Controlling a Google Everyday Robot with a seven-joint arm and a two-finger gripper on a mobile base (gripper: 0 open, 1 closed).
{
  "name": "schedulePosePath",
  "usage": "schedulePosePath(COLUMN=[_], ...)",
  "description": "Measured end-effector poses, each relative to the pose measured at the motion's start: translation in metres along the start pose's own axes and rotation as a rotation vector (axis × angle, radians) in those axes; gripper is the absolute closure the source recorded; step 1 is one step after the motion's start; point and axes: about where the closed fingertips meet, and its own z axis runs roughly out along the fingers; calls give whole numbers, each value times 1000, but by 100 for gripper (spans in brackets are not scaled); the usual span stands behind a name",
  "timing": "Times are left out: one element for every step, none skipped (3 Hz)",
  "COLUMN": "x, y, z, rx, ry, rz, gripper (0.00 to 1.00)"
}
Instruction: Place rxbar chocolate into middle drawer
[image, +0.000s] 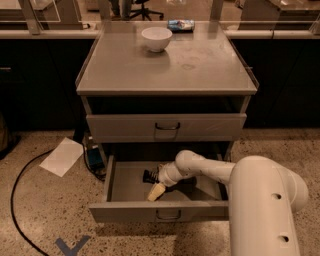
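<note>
**Robot reaches into open drawer.** A blue tape cross (72, 246) marks the speckled terrazzo floor (45, 220) in front of the cabinet (165, 90), left of its centre. The robot's bulky, smooth white arm (265, 210) fills the foreground at the cabinet's right front corner. The arm bends leftward into the middle drawer (125, 212), a wide, shallow grey metal tray pulled out from the cabinet's base, with a small dark loop handle mid-front. The gripper (153, 184) sits low inside that drawer, near its middle. A small dark flat shape, taken to be the rxbar chocolate (149, 176), lies against the gripper inside the drawer. The gripper is open and has let the bar go. A thin black cable (12, 195) curves over the floor to the cabinet's left, near a white sheet of paper (62, 156) and a blue object (93, 157) tucked at the cabinet's lower left. Above the open drawer, the upper drawer (125, 127) is closed. On the cabinet's matte grey top, a round white bowl (156, 39) stands toward the back, with a blue-and-white packet (181, 24) at the back edge.
</note>
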Motion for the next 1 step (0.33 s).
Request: schedulePosePath(x=[0], y=[0], z=[0], rx=[0], ry=[0], rz=[0], gripper=[0])
